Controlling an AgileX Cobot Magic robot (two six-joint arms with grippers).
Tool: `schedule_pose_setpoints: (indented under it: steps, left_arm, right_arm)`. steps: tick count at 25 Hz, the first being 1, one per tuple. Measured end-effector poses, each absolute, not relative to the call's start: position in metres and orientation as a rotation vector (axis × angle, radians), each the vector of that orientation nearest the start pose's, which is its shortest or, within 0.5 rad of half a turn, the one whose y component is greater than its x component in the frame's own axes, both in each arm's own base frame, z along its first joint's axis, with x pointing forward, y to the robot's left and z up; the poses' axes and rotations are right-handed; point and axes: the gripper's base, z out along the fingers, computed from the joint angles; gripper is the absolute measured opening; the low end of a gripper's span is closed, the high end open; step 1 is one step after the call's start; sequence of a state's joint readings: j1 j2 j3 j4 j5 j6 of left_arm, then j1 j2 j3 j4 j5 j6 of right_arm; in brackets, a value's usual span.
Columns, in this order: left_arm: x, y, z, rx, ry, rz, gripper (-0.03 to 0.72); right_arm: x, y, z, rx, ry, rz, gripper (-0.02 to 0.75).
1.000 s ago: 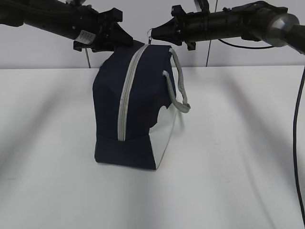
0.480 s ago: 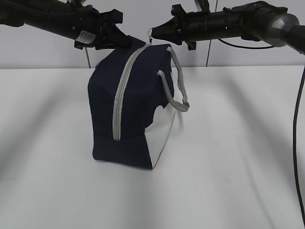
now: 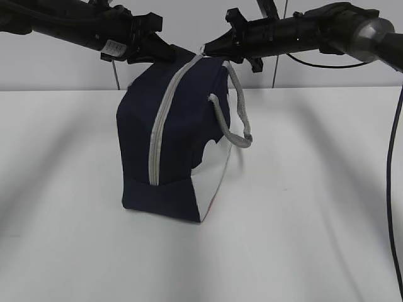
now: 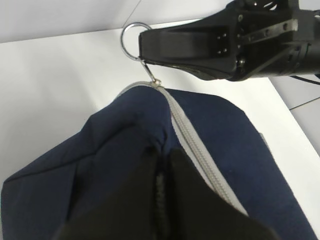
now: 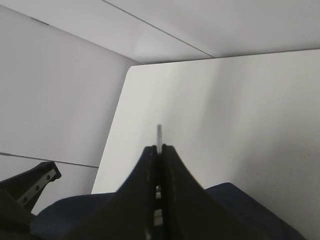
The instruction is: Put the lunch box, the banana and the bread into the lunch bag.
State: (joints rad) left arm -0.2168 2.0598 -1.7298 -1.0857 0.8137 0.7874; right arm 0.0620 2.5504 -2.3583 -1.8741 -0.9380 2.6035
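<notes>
Since a second ago the lunch bag (image 3: 173,135) has swung its zipper end a little leftward, and the left claw (image 3: 165,53) has closed onto the navy fabric at the bag's top. The right claw (image 3: 206,47) pinches the ring pull (image 4: 134,41) at the zipper's upper end, jaws pressed together. The bag stands upright mid-desk (image 3: 302,207), nearer the far edge, before a pale wall.

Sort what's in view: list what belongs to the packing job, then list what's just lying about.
Job: lunch bag, zipped shut; its ring pull, pinched by right gripper; left gripper, clamped on the bag's fabric.

Lying about: only the white table. No lunch box, banana or bread in view.
</notes>
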Motion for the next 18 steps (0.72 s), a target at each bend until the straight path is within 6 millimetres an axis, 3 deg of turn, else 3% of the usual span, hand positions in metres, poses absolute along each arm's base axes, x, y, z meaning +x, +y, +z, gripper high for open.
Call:
schedule_pose_setpoints:
  steps: [14, 18]
  left_arm:
    - [0.437, -0.159, 0.283, 0.577, 2.156, -0.976, 0.029]
    - [0.435, -0.159, 0.289, 0.602, 2.133, -0.968, 0.029]
  right_arm:
    - [0.558, 0.103, 0.213, 0.016, 2.101, 1.264, -0.016]
    - [0.560, 0.104, 0.200, 0.055, 2.122, 1.285, -0.016]
